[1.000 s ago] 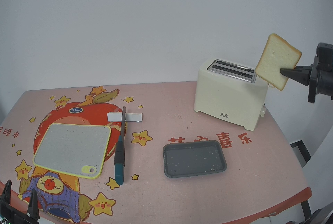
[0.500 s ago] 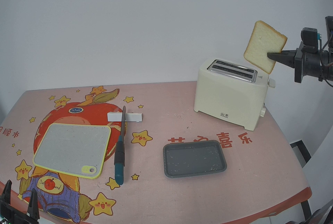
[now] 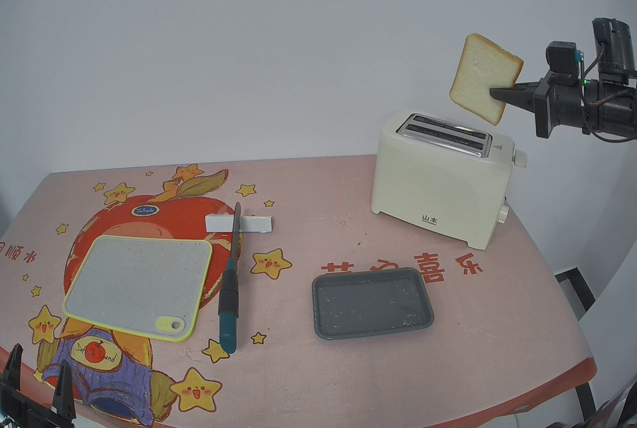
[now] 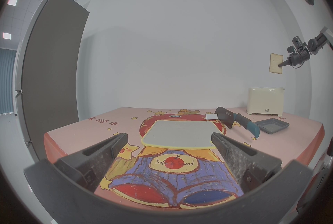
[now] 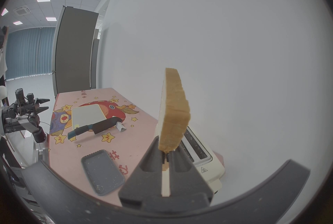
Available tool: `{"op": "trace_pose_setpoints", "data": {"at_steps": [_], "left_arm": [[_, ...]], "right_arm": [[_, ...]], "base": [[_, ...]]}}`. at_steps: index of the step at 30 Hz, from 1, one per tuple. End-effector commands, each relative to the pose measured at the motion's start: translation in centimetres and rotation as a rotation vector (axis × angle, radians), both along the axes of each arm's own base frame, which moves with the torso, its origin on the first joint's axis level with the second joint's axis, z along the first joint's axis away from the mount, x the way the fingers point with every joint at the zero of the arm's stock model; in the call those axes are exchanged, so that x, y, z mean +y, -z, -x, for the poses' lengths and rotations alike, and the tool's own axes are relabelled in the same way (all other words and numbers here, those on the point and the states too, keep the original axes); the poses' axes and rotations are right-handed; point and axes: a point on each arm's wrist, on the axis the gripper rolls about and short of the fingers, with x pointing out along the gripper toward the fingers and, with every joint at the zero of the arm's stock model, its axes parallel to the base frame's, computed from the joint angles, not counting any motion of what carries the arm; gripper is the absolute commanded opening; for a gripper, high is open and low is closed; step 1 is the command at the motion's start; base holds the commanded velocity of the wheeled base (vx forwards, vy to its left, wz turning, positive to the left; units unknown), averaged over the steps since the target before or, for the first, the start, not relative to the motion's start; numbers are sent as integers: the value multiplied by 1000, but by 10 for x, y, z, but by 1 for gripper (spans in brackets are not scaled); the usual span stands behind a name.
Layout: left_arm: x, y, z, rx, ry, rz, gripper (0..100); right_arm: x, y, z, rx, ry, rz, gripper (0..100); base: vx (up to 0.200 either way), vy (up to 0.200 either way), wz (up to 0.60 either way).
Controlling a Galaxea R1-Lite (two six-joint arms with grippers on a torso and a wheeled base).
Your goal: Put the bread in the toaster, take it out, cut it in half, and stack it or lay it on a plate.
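Nearest me, the left gripper (image 4: 170, 157) is hanging by the front left corner of the surface (image 3: 318, 383), its fingers spread wide and gripping nothing. Beyond it the cutting board (image 3: 136, 285), the knife (image 3: 229, 290) and the grey plate (image 3: 371, 303) are lying untouched, well apart from the action. Farther back, the right gripper (image 3: 497, 92) is pinching the bread (image 3: 483, 76) by its right edge. Over the last second it has been carrying the slice up and inward from beside the right end of the toaster (image 3: 438, 184). The bread is now hanging tilted above the right end of the slots, so loading looks close, with squaring and lowering still to do. The toaster is sitting near the far right edge with the wall behind, leaving free room mostly overhead and toward the front.
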Motion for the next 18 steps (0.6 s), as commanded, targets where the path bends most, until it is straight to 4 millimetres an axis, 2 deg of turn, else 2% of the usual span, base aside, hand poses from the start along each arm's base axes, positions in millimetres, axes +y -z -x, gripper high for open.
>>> {"op": "trace_pose_setpoints", "data": {"at_steps": [1, 7, 18], "left_arm": [[0, 5, -1, 9, 0, 0, 100], [0, 5, -1, 9, 0, 0, 100], [0, 5, -1, 9, 0, 0, 100]], "right_arm": [[1, 5, -23, 7, 7, 2, 0], [2, 7, -34, 8, 9, 3, 0], [4, 27, -53, 34, 2, 45, 0]], "base": [[0, 0, 0], [0, 0, 0], [0, 0, 0]]}}
